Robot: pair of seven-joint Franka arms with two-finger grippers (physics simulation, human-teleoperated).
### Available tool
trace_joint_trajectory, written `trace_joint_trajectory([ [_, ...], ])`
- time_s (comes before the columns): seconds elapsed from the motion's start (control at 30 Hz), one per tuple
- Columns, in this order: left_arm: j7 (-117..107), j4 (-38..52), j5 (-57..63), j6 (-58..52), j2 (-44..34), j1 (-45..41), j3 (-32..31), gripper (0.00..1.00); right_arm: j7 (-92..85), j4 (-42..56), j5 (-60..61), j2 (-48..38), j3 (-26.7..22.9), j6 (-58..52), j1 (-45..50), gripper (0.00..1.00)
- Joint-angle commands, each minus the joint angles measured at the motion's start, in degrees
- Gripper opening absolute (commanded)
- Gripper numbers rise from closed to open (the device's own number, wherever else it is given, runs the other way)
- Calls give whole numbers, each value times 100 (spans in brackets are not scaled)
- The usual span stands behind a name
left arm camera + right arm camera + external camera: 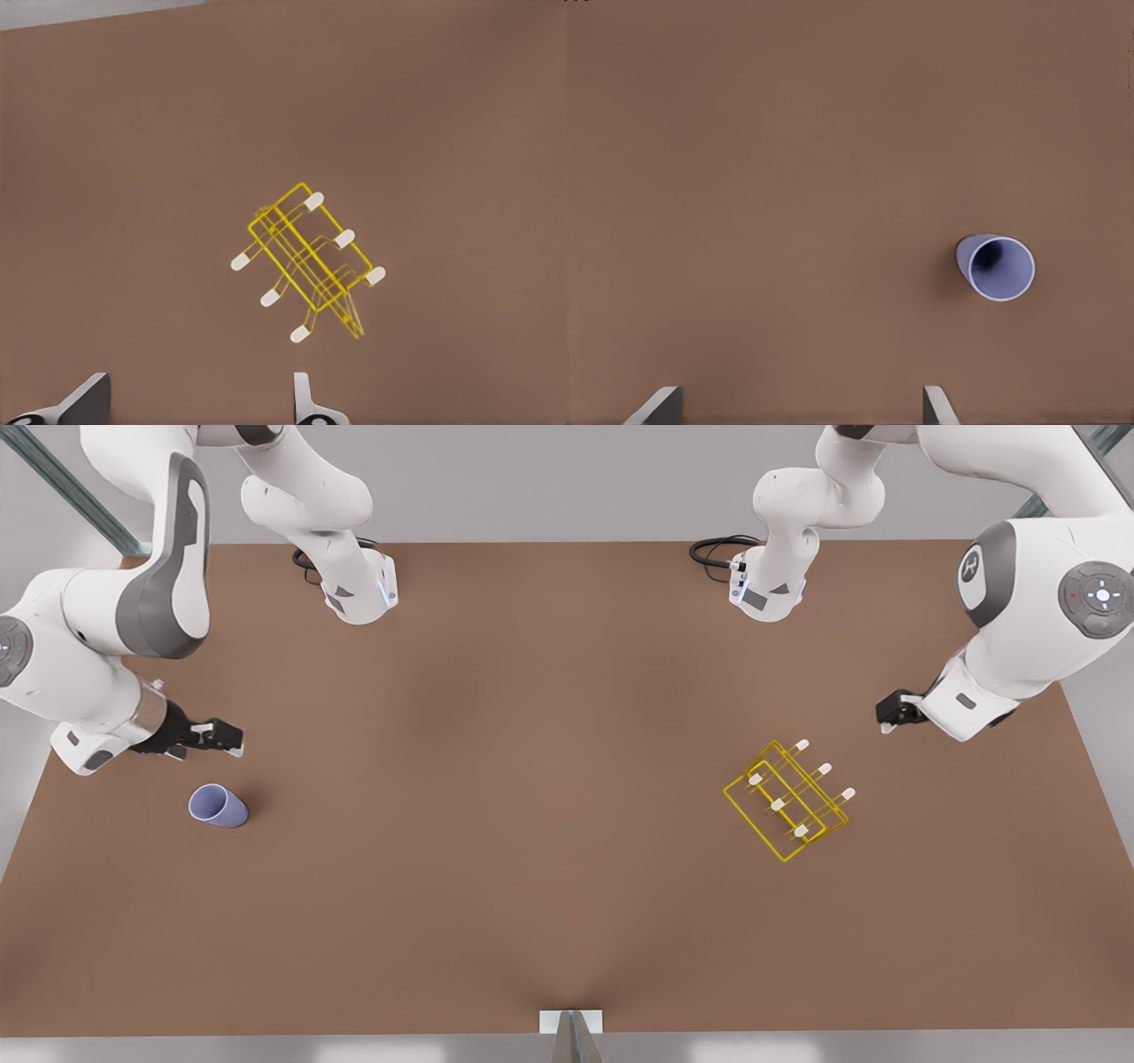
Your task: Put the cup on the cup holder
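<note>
Approach step: cup [218, 806] upright on desk [496, 850] near right claw [221, 735], open and empty; left claw [890, 713], open and empty, waiting near holder [787, 810]; next, descend and grip cup.

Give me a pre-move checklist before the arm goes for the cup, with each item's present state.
1. Cup free on the table, nothing touching it: ok.
2. Cup mouth faces up in the right wrist view: ok.
3. Right gripper, beside the cup, jaws open: ok.
4. Right gripper lined up over the cup: not ok, the cup sits off to one side.
5. Cup holder pegs all free of cups: ok.
6. Left gripper waits near the cup holder, jaws open, apart from it: ok.
</note>
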Motion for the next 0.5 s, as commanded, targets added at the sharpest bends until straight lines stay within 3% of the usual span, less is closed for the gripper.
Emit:
trace_joint_trajectory([
  [0.0, 161, 3, -22, 69, -11, 17, 8, 100, 627, -101, 5, -76, -7, -8, 10, 100],
  [0.1, 170, 3, -22, 51, -3, 8, -1, 100, 583, -435, -99, 55, -15, 79, 19, 100],
  [0.17, 179, 3, -22, 33, 32, 8, -1, 100, 469, -1014, -232, 73, -24, 719, -25, 100],
  [0.33, 170, 3, -13, 25, 76, 8, 8, 100, -331, -1234, -197, 1040, -24, 1898, -192, 100],
  [0.47, 161, 3, -13, 33, 129, 17, -1, 100, -1316, -2148, -47, 970, -15, 3260, -649, 100],
])
